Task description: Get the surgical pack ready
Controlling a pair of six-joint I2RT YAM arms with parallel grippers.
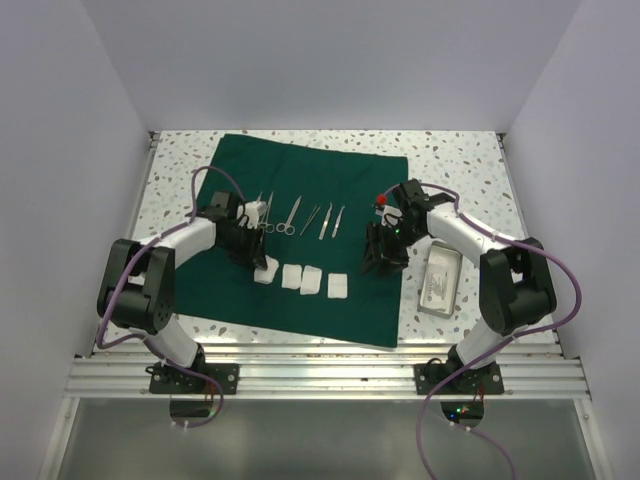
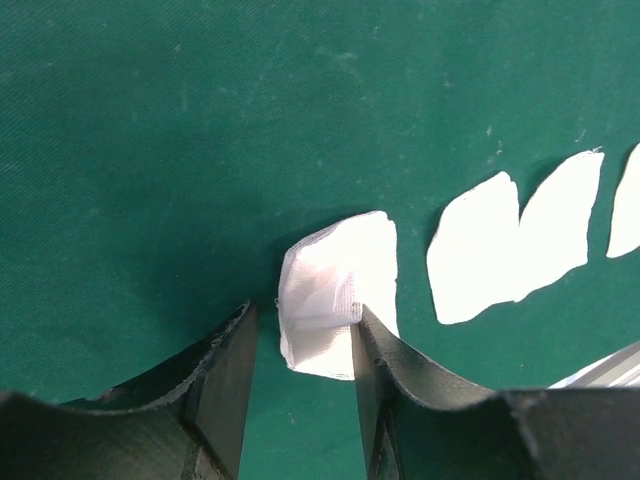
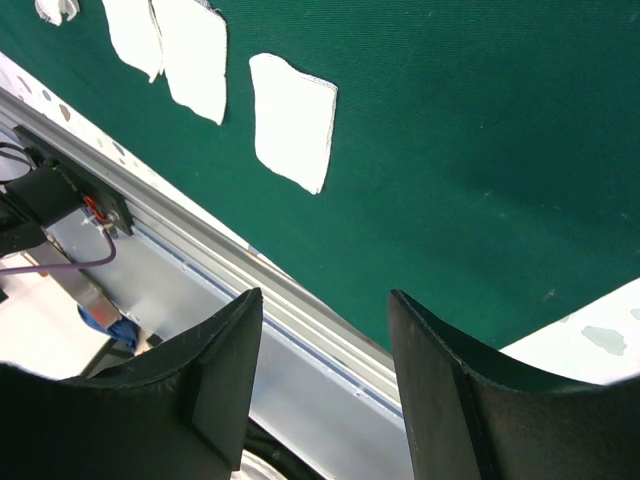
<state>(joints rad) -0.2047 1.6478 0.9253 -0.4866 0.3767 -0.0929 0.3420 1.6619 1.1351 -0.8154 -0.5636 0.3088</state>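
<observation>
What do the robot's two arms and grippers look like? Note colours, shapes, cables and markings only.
The left arm and right arm have white links between bulky black joints. A purple cable loops along each. The left gripper and right gripper are black, each with two thick, curved-edged fingers. A small red tag sits by the right wrist.
</observation>
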